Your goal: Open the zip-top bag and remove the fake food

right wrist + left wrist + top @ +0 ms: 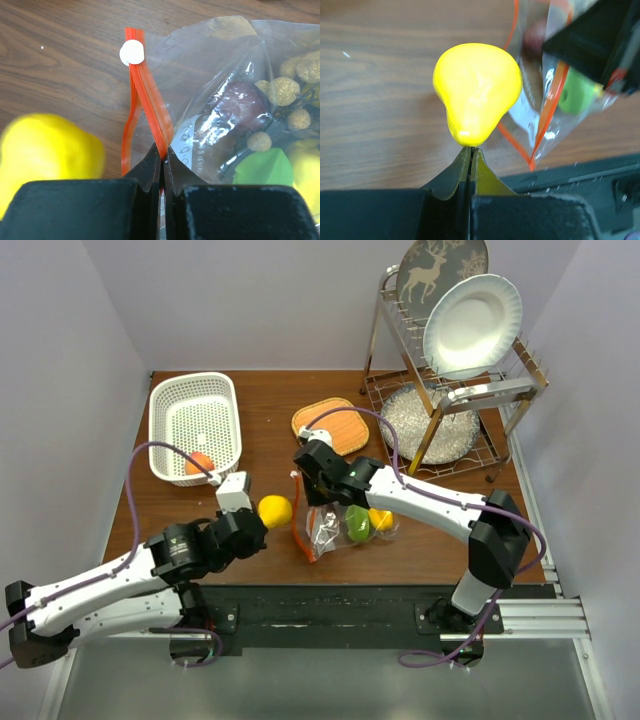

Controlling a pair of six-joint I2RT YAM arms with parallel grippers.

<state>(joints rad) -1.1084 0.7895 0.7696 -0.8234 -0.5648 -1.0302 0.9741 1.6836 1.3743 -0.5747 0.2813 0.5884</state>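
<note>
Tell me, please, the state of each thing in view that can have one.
zip-top bag: mouth parted, fake food inside.
right gripper: shut on the bag's zipper strip.
yellow pear: out of the bag, beside it.
left gripper: shut, tips at the pear's narrow end.
white basket: holds an orange fruit.
white plate: upright in the rack.

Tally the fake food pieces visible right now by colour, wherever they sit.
Yellow: 2 (plastic pear outside the clear zip-top bag, lemon inside it)
Green: 1 (round piece in the bag)
Orange: 1 (peach in the white perforated basket)
Dark purple: 1 (small piece, bagged)
Brown: 1 (grape-like cluster, bagged)
Total: 6
</note>
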